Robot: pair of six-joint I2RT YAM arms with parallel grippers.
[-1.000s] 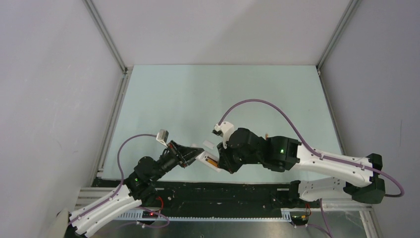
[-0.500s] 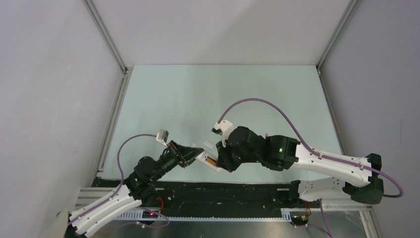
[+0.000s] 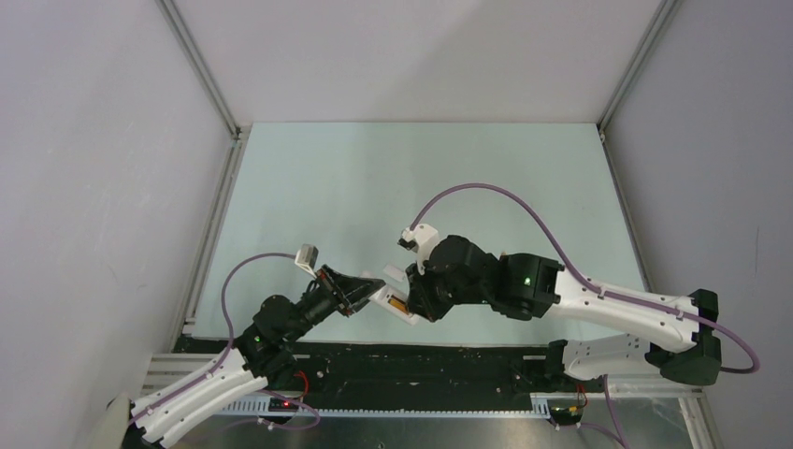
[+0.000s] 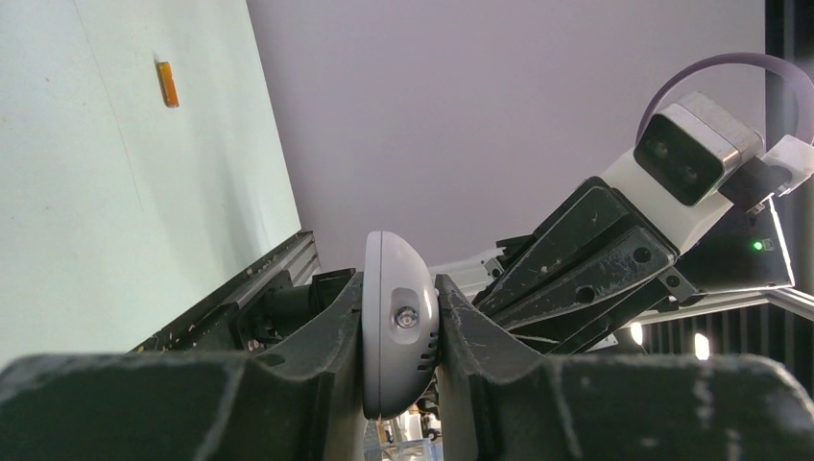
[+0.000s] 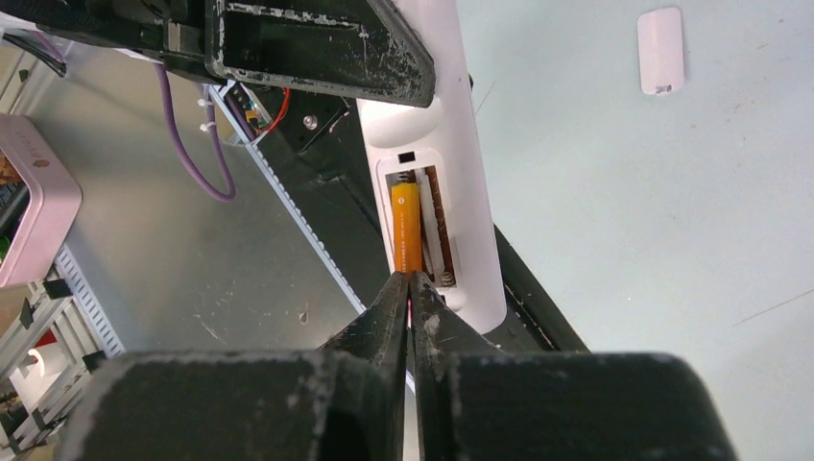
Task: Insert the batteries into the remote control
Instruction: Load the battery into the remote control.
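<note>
Right wrist view shows the right gripper [image 5: 409, 280] with its two fingers pressed flat together, nothing between them, their joined tip touching the near end of an orange battery [image 5: 405, 226]. That battery lies lengthwise in the open recess on the back of the remote control [image 5: 466, 163], in the left-hand slot as this view shows it. The white handset is held up off the table [image 5: 624, 192], reaching out over its near edge and the black rail below. At the handset's far end the dark fingers of the left gripper [image 5: 317, 43] close on it. Beyond, a small white cover [image 5: 660, 50] lies flat on the table, well apart from the remote. In the left wrist view the left gripper [image 4: 400, 283] pinches the rounded end of the remote control [image 4: 398, 327] between its two fingers [image 4: 322, 336], one against each face. A second battery [image 4: 168, 84] lies alone on the table far off. From above, the two grippers meet at the remote control [image 3: 397, 306] near the table's front edge, left gripper [image 3: 372, 291] on one end, right gripper [image 3: 410, 301] at the other.
</note>
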